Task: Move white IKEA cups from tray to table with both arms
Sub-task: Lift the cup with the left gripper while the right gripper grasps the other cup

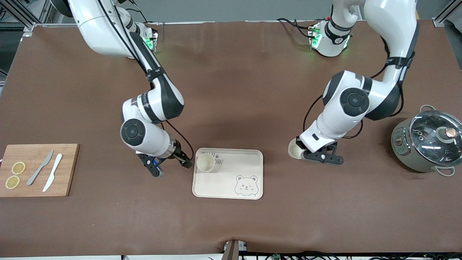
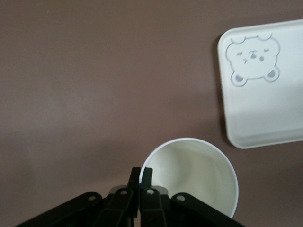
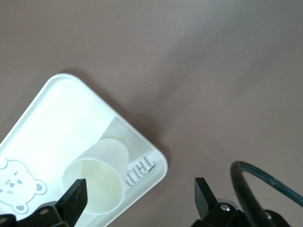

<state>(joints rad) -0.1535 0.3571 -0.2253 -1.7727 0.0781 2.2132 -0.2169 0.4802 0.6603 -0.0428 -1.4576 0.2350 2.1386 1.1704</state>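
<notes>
White IKEA cups are split: one (image 1: 205,162) sits in the tray (image 1: 249,162) corner with the wide-open right tool (image 1: 172,167) beside it, the other (image 1: 295,151) is pinched by its rim in the left tool (image 1: 302,152) over the counter (image 1: 231,90), so lower it level before releasing.

A robotics lab: two bench-mounted arms (image 1: 151,104), aluminium framing.
</notes>
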